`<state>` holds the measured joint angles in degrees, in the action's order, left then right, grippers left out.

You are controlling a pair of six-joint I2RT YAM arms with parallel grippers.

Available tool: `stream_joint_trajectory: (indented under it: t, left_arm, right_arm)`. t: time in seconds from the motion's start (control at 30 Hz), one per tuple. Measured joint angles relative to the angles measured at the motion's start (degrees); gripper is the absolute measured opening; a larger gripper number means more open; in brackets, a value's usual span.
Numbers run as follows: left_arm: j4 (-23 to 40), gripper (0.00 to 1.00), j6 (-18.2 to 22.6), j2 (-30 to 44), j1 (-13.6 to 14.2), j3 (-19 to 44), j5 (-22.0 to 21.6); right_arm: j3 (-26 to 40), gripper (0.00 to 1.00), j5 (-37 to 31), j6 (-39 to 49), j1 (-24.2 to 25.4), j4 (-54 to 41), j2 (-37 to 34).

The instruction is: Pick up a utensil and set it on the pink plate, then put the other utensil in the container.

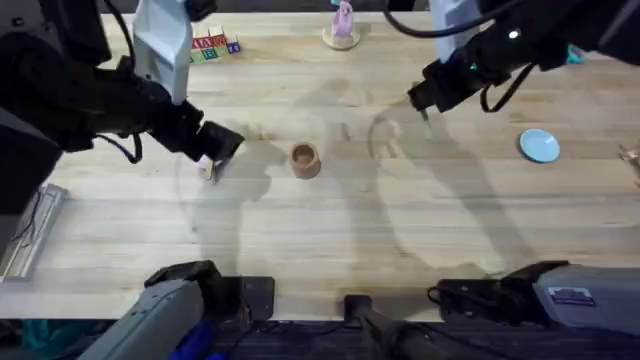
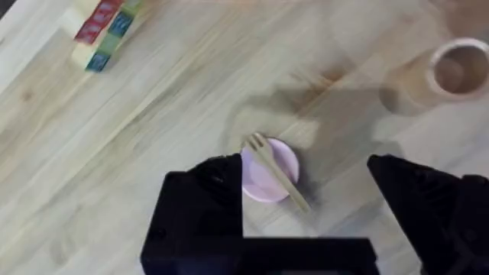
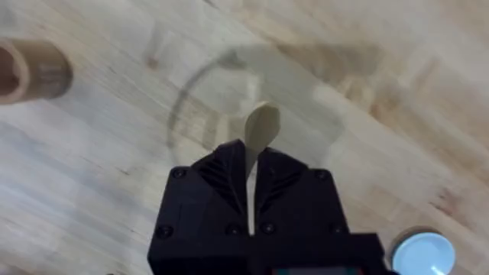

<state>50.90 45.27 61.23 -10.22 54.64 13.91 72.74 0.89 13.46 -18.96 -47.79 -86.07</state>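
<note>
The wooden fork (image 2: 276, 174) lies across the small pink plate (image 2: 258, 182), its handle sticking out over the rim. My left gripper (image 2: 306, 183) hovers open just above them, and nothing is between its fingers. In the overhead view the left gripper (image 1: 220, 146) covers most of the pink plate (image 1: 206, 167). My right gripper (image 3: 250, 156) is shut on the wooden spoon (image 3: 262, 126), whose oval bowl pokes out past the fingertips. It hangs above the table to the right of the brown cylindrical container (image 1: 305, 160), seen also from the right gripper (image 1: 420, 102).
Coloured blocks (image 1: 210, 45) sit at the back left and a pink figure on a round base (image 1: 342, 27) at the back centre. A light blue plate (image 1: 540, 146) lies at the right. The container (image 2: 457, 72) stands upright between the two grippers.
</note>
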Motion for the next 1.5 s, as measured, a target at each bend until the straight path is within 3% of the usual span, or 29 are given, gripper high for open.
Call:
stream_joint_trajectory:
  t: [0.2,0.4,0.5,0.63,0.83,1.13,1.33,1.5]
  left_arm:
    - [1.4,0.993,14.2,3.0,-7.4,0.0,13.1]
    - [2.2,0.993,22.9,9.7,-15.9,0.0,30.8]
    - [4.6,0.992,26.9,14.3,-18.3,0.1,39.2]
    - [6.5,0.992,32.4,20.5,-18.9,0.1,44.8]
    - [2.2,0.992,35.9,27.8,-18.9,0.2,47.7]
    - [-0.4,0.994,36.9,32.1,-18.9,0.2,47.7]
    - [2.0,0.994,39.4,32.2,-18.9,0.3,45.2]
    - [3.8,0.993,43.7,32.2,-18.9,0.3,44.2]
  right_arm:
    - [0.1,0.033,0.0,2.5,0.0,0.1,4.4]
    - [0.1,0.033,0.0,4.6,0.0,0.7,7.0]
    - [0.1,0.033,0.0,5.0,0.0,3.1,7.0]
    - [0.2,0.033,0.0,5.1,0.0,7.4,7.0]
    - [0.2,0.033,0.0,5.1,0.0,9.0,7.0]
    - [0.2,0.033,0.8,3.4,0.0,12.3,7.0]
    - [0.2,0.034,8.4,3.3,2.3,16.9,7.0]
    - [-1.8,0.035,17.0,3.3,6.0,28.4,7.0]
